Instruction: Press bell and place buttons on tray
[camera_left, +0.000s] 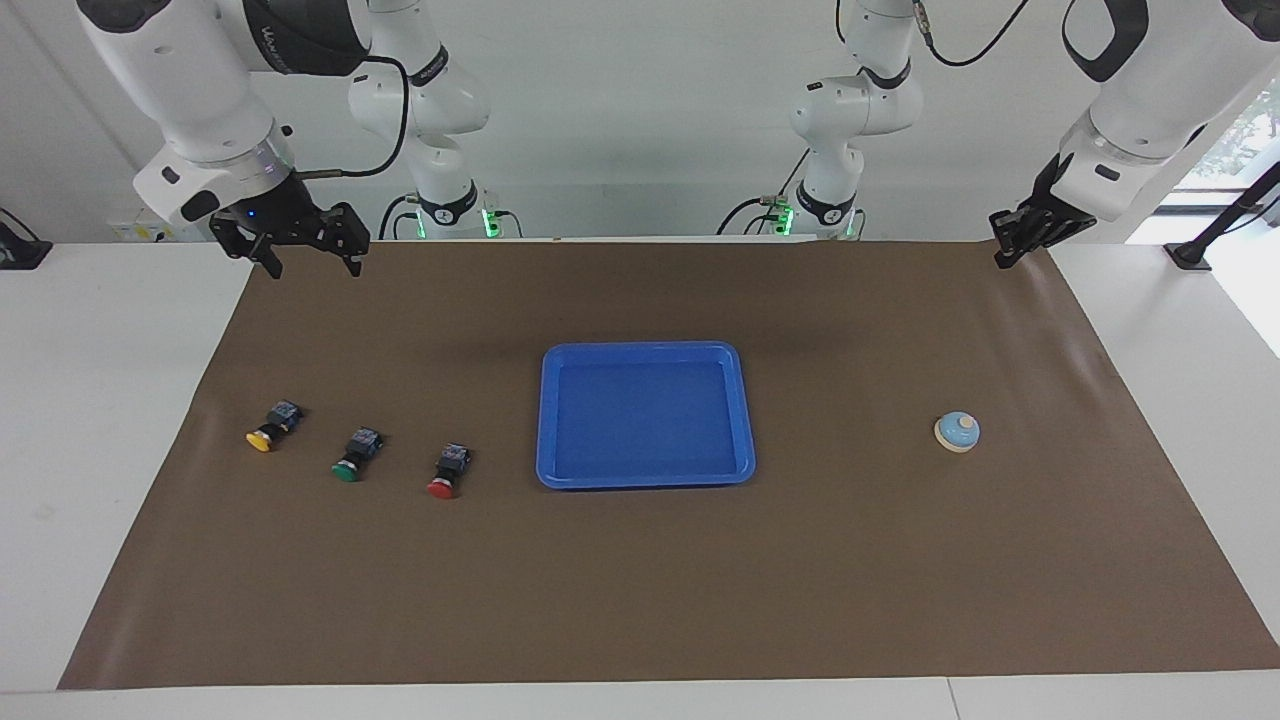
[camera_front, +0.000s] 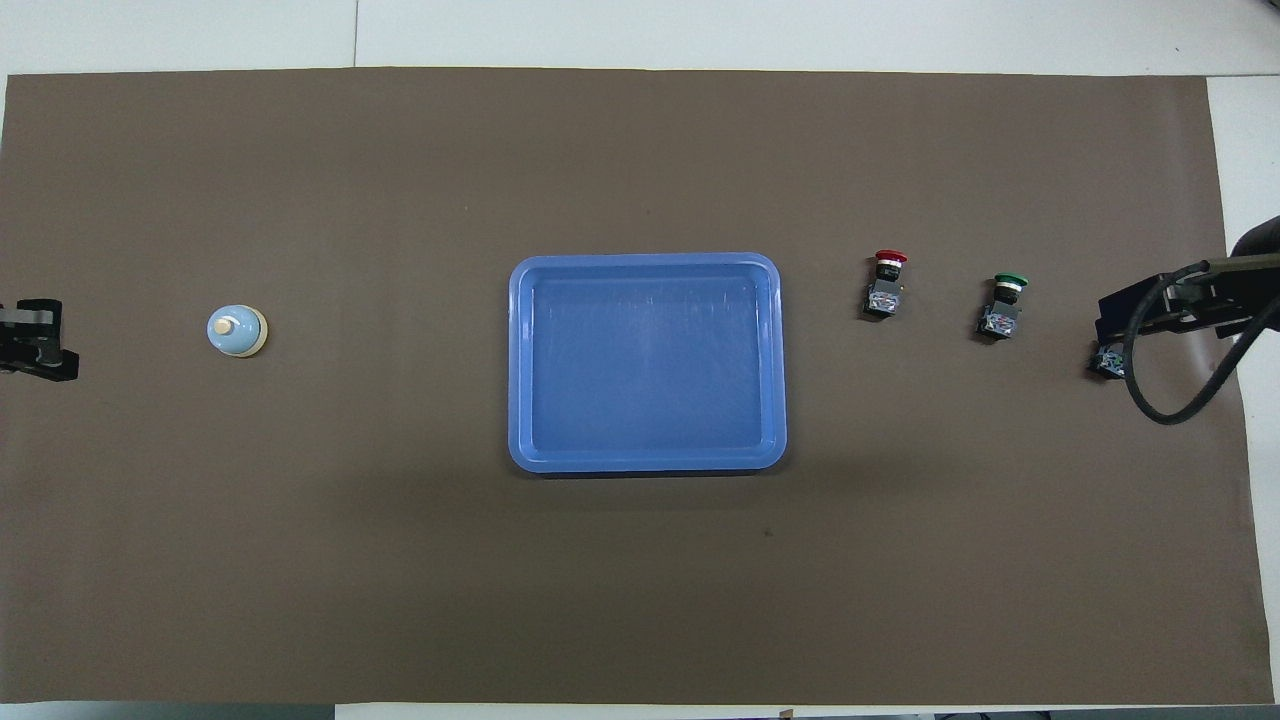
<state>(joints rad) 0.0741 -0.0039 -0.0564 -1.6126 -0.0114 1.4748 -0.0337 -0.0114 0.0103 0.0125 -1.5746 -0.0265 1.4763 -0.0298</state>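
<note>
left pincer (camera_left: 1008, 252) tips together, holds nothing, over mat edge | right pincer (camera_left: 305, 258) fingers apart, waits | bell (camera_left: 957, 432) on surface at left arm's end, probably light, slides easily: press knob straight down | buttons (camera_left: 351, 457) small, hard: grip blocky bodies | tray (camera_left: 644, 477) mid-surface, bare

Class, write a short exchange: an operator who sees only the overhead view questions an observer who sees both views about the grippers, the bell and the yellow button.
Operator: Is the right gripper touching the yellow button it covers?
Observer: No. It hangs open, high above the mat; the button lies untouched.
Operator: Has the left gripper reached the bell?
Observer: No. It is shut and raised, well clear of the bell.
</note>
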